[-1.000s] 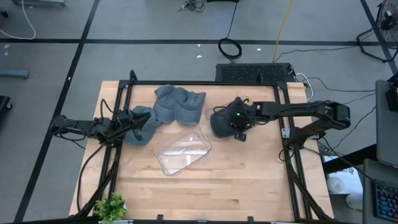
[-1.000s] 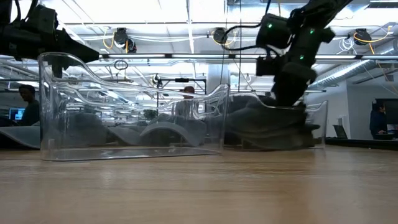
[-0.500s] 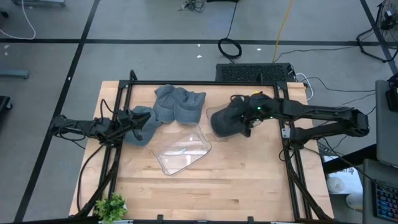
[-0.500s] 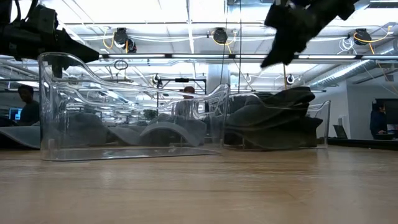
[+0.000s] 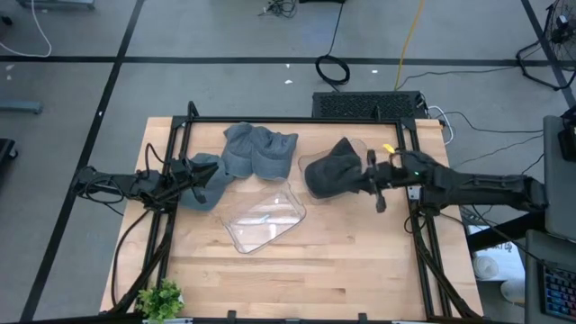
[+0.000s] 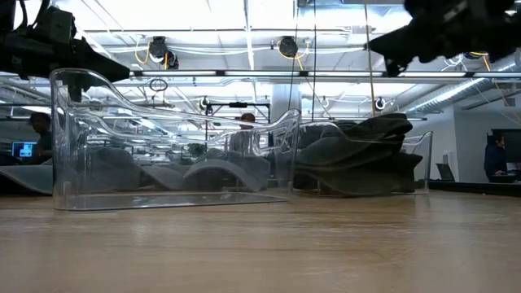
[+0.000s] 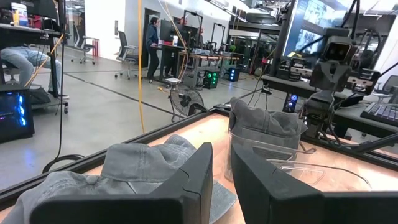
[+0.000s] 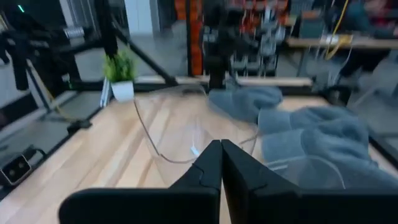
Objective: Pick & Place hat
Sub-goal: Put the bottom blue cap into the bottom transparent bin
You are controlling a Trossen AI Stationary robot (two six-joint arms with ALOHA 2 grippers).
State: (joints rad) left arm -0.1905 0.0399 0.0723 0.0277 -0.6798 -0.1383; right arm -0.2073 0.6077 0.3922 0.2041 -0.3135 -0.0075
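Note:
A dark hat (image 5: 328,171) lies bunched in a clear container (image 5: 304,164) on the table's far right part; it also shows in the low view (image 6: 358,155). My right gripper (image 5: 367,180) hovers shut and level just right of it, holding nothing (image 8: 221,158). A grey hat (image 5: 209,182) lies on the table at the left, with a pile of grey hats (image 5: 259,151) behind it. My left gripper (image 5: 189,173) hovers level well above that hat, its fingers a narrow gap apart (image 7: 221,180).
A second clear container (image 5: 264,220) stands empty at the table's middle, nearer the front. A small potted plant (image 5: 162,299) sits at the near left corner. A black frame (image 5: 297,120) runs along the far and side edges. Bare wood fills the near half.
My right gripper has risen off the dark hat and drawn back toward the table's right edge, tipping from pointing down to level. It stayed shut. The dark hat stays in its clear container and stands a little higher than when the gripper was on it.

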